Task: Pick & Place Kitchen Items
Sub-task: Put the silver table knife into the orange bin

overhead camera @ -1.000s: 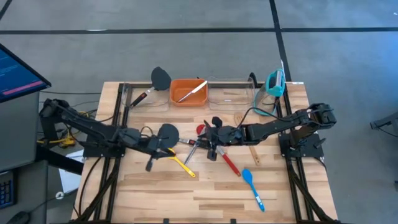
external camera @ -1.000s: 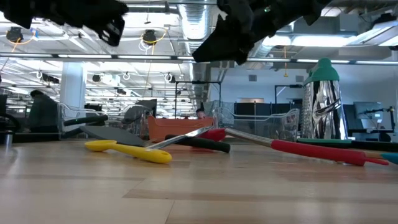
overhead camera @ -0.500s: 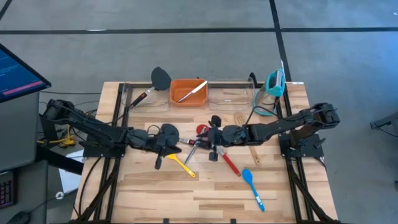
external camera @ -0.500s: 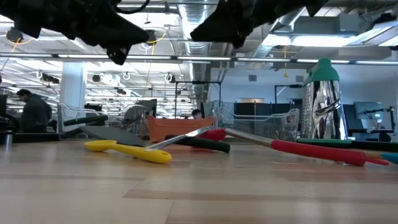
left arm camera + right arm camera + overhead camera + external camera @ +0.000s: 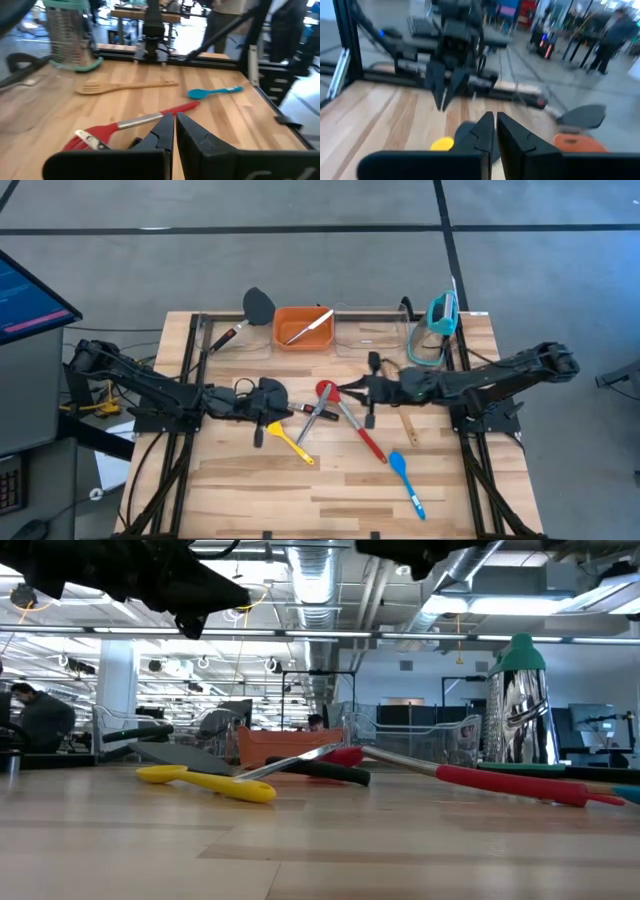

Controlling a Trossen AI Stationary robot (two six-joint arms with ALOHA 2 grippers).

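While both hands, left (image 5: 262, 423) and right (image 5: 368, 391), hover apart and empty, the red spoon (image 5: 345, 414) risks a missed grasp.

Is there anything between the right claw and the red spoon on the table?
Nothing visible. The right claw hangs shut just beside the red spoon, with only bare table between them in the high view. Metal tongs lie across the spoon's far side, toward the left claw.

Dark jointed arms (black cables trailing)
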